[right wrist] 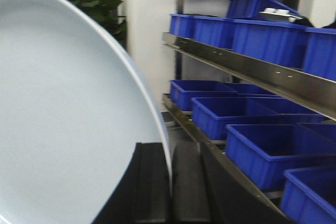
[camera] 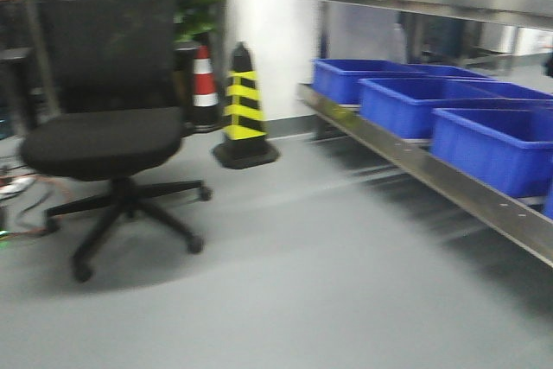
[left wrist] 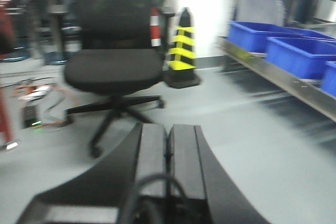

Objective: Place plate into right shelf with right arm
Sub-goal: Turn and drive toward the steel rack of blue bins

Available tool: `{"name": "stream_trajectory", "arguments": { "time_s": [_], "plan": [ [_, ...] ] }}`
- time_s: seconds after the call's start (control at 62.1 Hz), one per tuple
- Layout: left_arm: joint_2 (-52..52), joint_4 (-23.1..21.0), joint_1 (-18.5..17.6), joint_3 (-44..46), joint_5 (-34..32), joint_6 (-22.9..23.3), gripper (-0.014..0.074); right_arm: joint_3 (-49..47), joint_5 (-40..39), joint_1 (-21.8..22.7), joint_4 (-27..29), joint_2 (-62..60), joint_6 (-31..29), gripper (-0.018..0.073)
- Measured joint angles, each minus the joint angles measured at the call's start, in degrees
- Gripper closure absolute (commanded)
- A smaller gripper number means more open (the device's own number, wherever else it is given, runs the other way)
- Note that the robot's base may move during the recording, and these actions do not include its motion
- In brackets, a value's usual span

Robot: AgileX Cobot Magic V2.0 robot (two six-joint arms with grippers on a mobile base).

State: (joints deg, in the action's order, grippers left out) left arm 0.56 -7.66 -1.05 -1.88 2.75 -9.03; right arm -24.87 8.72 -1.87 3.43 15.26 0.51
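Plate [right wrist: 63, 103] stood on edge, rim clamped in right hand [right wrist: 170, 150]; shelf [right wrist: 252, 69] with blue bins [right wrist: 262, 145] near, rightward. Left hand [left wrist: 168, 129] hung over floor [left wrist: 252, 145], fingers pressed together.

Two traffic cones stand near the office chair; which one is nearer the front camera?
The black cone with yellow stripes: it stands forward and fully in view, while the red-and-white cone sits farther back, beside the chair.

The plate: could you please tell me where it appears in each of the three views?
Front-facing: not in it.
Left wrist: not in it.
Right wrist: the plate fills the left side, its edge gripped by the right gripper.
Shared landmark: the right shelf with its blue bins, on the right in all.
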Motion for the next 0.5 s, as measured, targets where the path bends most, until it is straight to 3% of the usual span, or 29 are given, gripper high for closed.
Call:
{"name": "stream_trajectory", "arguments": {
  "time_s": [0.499],
  "plan": [
    [0.0,0.0,0.0,0.0,0.0,0.0,0.0724,0.0,0.0,0.0,0.0,0.0,0.0,0.0508]
  ]
}}
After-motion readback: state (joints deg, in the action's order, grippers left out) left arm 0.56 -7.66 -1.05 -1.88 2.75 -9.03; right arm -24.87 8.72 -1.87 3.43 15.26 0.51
